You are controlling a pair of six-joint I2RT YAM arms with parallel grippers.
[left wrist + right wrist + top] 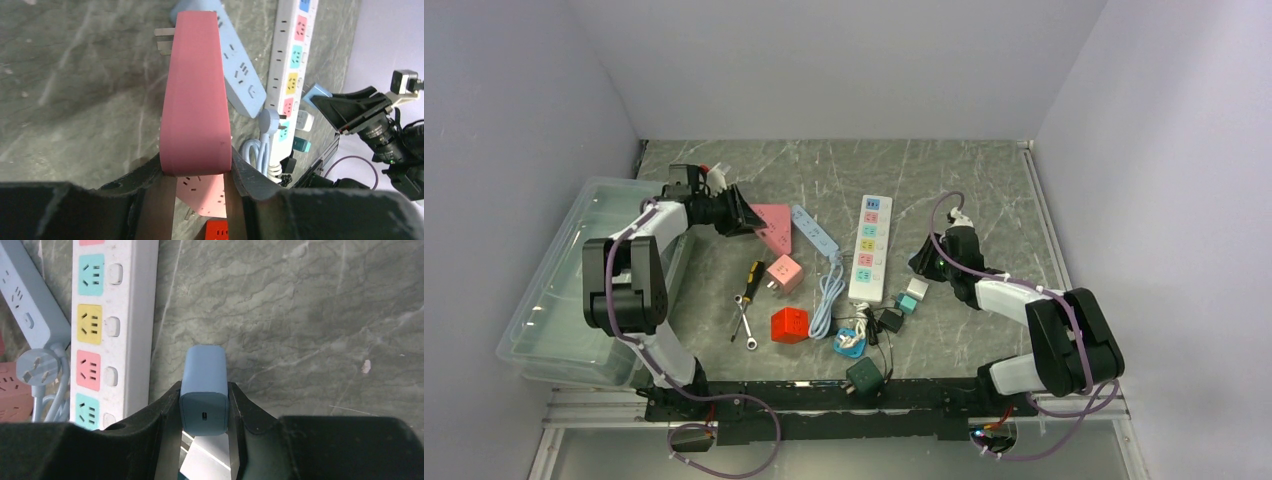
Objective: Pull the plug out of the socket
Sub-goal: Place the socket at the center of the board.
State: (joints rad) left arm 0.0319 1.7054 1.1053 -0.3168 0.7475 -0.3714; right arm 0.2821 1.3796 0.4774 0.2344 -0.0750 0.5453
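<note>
Pink socket block (pixel 196 90) clamped edge-up in the left jaws, held out over the grey marbled desk (pixel 310 315), bare metal prongs showing at its far end. Pale-blue USB charger (pixel 204 390) pinched in the right jaws, just beside the white power strip (pixel 135 315) but seated in no outlet. Block and charger well apart. Judging by that, plug already off the socket; seemingly left only to set both pieces down and release.
</note>
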